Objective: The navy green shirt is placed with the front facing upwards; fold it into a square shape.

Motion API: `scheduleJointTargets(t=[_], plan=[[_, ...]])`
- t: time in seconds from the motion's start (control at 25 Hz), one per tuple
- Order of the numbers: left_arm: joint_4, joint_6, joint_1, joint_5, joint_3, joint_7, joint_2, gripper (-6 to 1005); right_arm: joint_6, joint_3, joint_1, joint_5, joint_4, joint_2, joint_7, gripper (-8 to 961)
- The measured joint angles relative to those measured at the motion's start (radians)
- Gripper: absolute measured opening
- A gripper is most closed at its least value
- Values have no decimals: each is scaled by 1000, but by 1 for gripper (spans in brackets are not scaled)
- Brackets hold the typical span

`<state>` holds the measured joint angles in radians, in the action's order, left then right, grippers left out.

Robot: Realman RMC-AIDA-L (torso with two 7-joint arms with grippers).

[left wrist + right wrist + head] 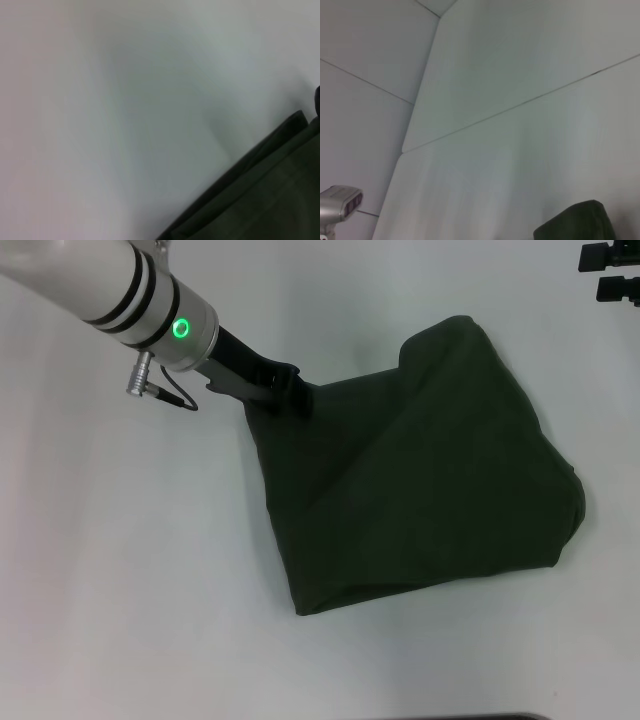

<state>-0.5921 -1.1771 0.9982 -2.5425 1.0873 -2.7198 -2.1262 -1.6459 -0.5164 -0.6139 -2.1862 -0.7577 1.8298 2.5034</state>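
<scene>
Olive cotton shirt [420,480] lay mid-table [120,570], already bundled into a lopsided fold. Left gripper [285,388] was closing on its upper-left corner. Right gripper [610,270] sat parked far right, fingers: cannot tell. Risk: single-corner pull drags layers, skewing the square.

Matt, soft woven cloth across the navy green shirt [430,480], dull and creased, with no sheen. Smooth, pale, faintly satin finish over the tabletop [120,570], fine seams showing in the right wrist view. Glossy white plastic shell with black rings on the left arm [120,290] at upper left; matt black hard parts on the left pincer [285,390]; bare metal on the connector [140,378].
</scene>
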Motion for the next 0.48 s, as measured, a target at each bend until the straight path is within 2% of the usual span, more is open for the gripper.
scheduleJointTargets(t=[0.48], plan=[[0, -10, 4, 1, 0, 2, 0, 176, -1, 12, -2, 0, 0, 0, 0, 723]])
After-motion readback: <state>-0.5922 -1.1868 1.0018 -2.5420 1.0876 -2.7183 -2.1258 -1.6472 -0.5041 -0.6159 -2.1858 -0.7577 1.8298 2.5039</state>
